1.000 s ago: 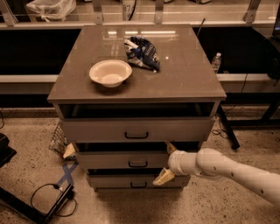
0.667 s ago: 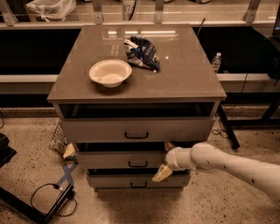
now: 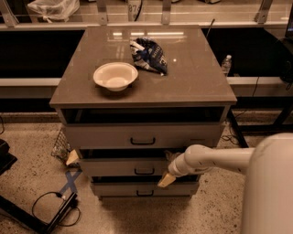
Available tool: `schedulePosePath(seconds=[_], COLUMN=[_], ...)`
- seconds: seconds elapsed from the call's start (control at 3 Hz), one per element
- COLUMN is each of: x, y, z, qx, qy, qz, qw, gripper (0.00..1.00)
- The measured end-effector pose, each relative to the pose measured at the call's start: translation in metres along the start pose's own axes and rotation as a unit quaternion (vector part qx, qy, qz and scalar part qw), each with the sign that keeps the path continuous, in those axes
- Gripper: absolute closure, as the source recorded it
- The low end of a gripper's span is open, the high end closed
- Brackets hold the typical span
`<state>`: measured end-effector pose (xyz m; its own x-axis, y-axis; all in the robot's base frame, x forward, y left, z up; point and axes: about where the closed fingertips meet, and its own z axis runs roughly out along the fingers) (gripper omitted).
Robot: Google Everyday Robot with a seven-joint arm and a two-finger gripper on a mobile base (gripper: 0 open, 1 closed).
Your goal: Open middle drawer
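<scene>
i see my gripper [image 3: 168, 168] at the middle drawer [image 3: 114, 167] front, just right of its handle [image 3: 144, 171], fingers spread apart.

Bowl [image 3: 115, 76]: sat on the cabinet top [image 3: 192, 77], left of centre.
Snack bag [image 3: 149, 55]: lay crumpled just right of the bowl, farther back.
Bottle [image 3: 226, 65]: stood far right, behind the cabinet.
Plastic sack [image 3: 52, 8]: lay far left.
Tape cross [image 3: 69, 180]: was on the floor, near left, well apart from the gripper [image 3: 168, 168] at the drawer fronts' right.
Cable [image 3: 50, 205]: looped beside the tape.
</scene>
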<state>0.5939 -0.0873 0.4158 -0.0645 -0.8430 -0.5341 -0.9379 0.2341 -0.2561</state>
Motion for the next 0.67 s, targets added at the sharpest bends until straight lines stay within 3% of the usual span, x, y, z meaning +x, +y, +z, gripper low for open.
schedulePosePath(seconds=[0.33, 0.67], x=[0.0123, 0.0082], y=[0.0133, 0.0113], z=[0.0145, 0.0082], qx=[-0.015, -0.015], qy=[0.017, 0.017], qz=[0.012, 0.012], qw=[0.9997, 0.9997], gripper=[0.4, 0.64])
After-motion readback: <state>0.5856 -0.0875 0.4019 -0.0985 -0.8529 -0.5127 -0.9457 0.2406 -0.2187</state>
